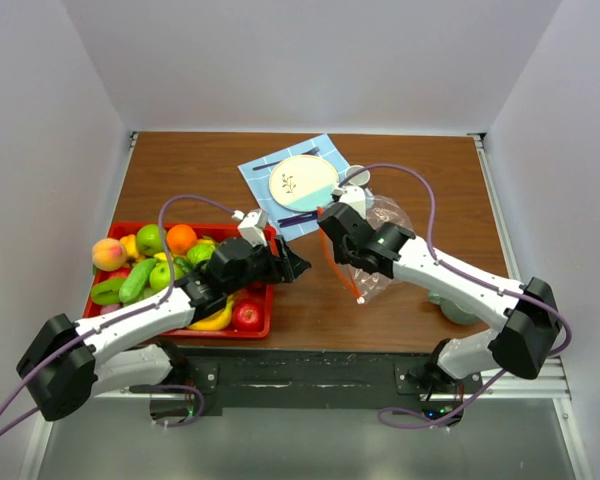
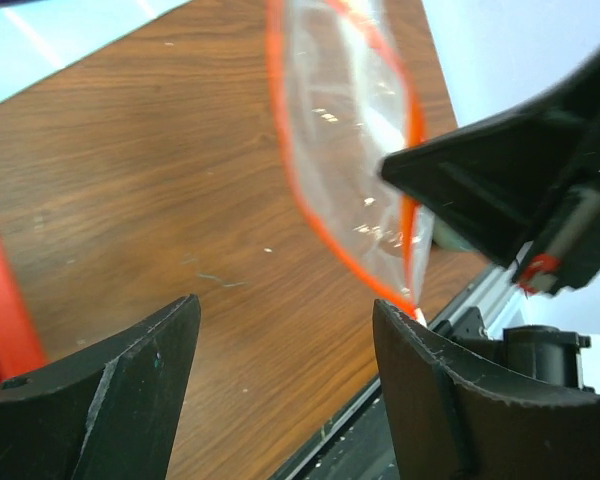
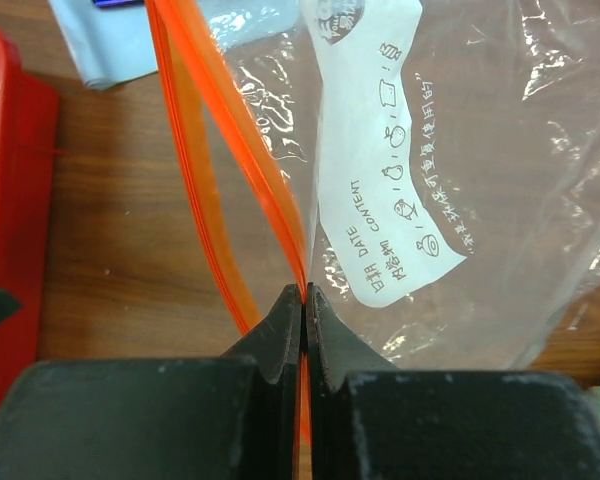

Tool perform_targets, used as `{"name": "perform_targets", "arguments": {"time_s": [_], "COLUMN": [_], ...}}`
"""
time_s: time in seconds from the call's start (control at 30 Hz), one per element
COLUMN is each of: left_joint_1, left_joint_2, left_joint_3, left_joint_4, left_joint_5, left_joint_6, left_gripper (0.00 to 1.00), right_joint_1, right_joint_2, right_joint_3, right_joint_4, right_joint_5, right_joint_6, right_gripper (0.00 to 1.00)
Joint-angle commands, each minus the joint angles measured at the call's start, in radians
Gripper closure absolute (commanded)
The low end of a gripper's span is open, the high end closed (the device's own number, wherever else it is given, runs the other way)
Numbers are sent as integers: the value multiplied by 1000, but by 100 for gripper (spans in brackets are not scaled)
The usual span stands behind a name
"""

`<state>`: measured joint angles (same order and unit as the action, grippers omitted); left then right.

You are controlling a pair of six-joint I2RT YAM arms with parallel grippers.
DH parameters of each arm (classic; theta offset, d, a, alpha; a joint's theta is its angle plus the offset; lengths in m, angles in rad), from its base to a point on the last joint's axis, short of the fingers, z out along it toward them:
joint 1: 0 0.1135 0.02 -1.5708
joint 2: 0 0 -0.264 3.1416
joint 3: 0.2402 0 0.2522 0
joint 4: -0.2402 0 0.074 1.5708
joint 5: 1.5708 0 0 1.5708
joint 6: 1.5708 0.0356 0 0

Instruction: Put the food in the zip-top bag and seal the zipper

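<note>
Surface [image 1: 180, 180] carries the red tray [image 1: 230, 332] at left, with the food [image 1: 150, 262] piled in it. Zip-top bag [image 1: 388, 215] lies right of centre. Right gripper [image 3: 303, 300] is pressed together on one lip of the zipper [image 3: 195, 150], probably to hold the mouth open. Left gripper [image 2: 285, 310] stands spread and empty, facing that mouth.

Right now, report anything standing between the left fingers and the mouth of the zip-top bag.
Nothing visible does. Only table surface lies between the open fingers of the left gripper and the zip-top bag; the right gripper pinches its zipper.
</note>
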<state>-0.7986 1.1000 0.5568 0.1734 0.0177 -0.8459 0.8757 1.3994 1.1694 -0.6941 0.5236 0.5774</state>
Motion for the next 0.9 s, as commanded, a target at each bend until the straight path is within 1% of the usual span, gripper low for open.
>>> {"name": "perform_targets", "arguments": {"time_s": [0.0,0.23,0.3,0.33,0.4,0.43,0.5,0.53,0.6,0.63,0.7,0.73,0.8,0.87], "left_joint_1": [-36,-79,-89,-90,-93,-93,-93,-93,-93,-93,-93,-94,-102,-109], "left_joint_2": [47,162,204,218,265,279,307,313,328,336,360,366,380,377], "left_joint_3": [80,155,178,187,212,222,242,242,236,235,233,230,216,198], "left_joint_4": [80,94,101,101,103,95,68,60,48,48,47,54,89,127], "left_joint_5": [-16,-151,-197,-208,-240,-252,-295,-303,-308,-302,-263,-245,-202,-174], "left_joint_6": [30,39,41,44,54,68,83,99,116,128,134,137,137,143], "left_gripper": [25,26,30,34,37,42,50,59,70,78,84,89,92,92], "right_joint_1": [-3,-1,-3,-3,-3,-1,-3,-3,-1,-3,-1,-1,3,2], "right_joint_2": [-54,-99,-121,-129,-146,-166,-192,-226,-253,-263,-269,-266,-252,-219], "right_joint_3": [-19,-31,-39,-40,-45,-47,-47,-45,-27,-10,44,58,62,33], "right_joint_4": [77,84,88,87,68,59,12,-5,-57,-83,-154,-171,-156,-124], "right_joint_5": [-97,-142,-148,-158,-157,-136,-96,-71,2,18,41,42,30,0], "right_joint_6": [70,118,121,119,118,116,118,114,101,95,79,76,68,65], "right_gripper": [100,100,100,100,100,100,100,100,100,100,100,100,100,100]}}
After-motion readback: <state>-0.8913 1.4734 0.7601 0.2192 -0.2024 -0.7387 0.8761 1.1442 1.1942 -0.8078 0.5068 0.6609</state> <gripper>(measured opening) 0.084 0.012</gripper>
